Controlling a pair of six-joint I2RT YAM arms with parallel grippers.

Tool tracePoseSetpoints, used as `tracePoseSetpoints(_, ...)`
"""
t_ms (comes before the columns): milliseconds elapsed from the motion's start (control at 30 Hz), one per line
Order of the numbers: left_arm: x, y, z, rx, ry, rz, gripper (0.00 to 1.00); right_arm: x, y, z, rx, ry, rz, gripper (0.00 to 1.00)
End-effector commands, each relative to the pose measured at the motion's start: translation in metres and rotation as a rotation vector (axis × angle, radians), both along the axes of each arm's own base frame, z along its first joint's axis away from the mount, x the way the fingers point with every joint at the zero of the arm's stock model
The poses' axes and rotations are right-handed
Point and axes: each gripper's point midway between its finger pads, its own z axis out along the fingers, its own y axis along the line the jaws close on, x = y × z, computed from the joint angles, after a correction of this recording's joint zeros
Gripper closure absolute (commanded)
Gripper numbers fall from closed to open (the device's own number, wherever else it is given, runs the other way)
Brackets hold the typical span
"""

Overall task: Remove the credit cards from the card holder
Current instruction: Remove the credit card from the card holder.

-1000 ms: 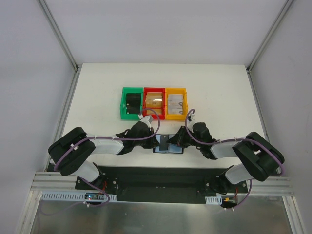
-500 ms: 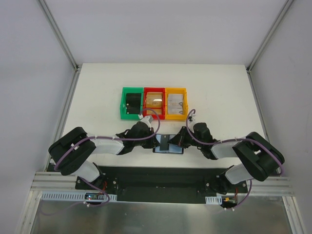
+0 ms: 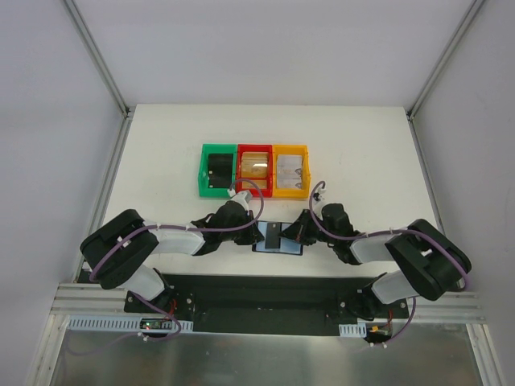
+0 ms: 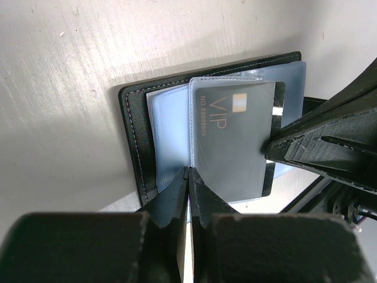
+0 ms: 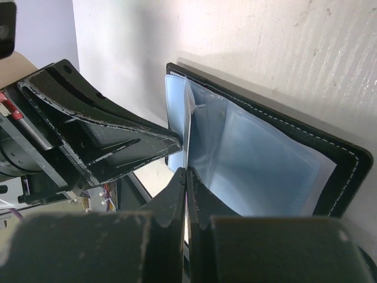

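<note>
Three bins sit side by side on the white table [image 3: 362, 161]. The green bin [image 3: 219, 146] has a black thing [image 3: 217, 167] in it. The red bin [image 3: 255, 146] has a tan card [image 3: 256, 167], and the yellow bin [image 3: 291, 146] has a pale card [image 3: 290, 169].

The card holder [image 4: 132, 135] lies open in front of the bins, close to the table's near edge. A grey card [image 4: 232, 141] with "VIP" on it sits in a see-through pocket.

There is lots of bare table to the left, to the right and behind the bins.

The left gripper [image 4: 188, 177] is pinched tight on the edge of that pocket. The right gripper [image 5: 186, 177] is closed up too, with its tips at the card's other edge. I cannot tell if it really has the card. From above, both grippers hide the holder's ends.
</note>
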Motion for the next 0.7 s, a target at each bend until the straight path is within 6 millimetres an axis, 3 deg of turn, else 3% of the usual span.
tracePoseSetpoints(0,-0.0043,0.0173,-0.0213,0.079,0.035,0.033,1.0,0.0064,0.0036,0.0242,0.07,-0.075,0.006,1.0)
tracePoseSetpoints(400,-0.0052,0.0182,-0.0227,0.081,0.039,0.034,1.0,0.006,-0.0005,0.0236,0.072,-0.072,0.001,0.97)
tracePoseSetpoints(567,-0.0055,0.0163,-0.0225,0.079,0.041,0.025,1.0,0.0075,0.0027,0.0278,0.086,-0.073,0.011,0.78)
tracePoseSetpoints(667,-0.0058,0.0144,-0.022,0.075,0.043,0.016,1.0,0.009,0.0046,0.0285,0.088,-0.07,0.015,0.73)
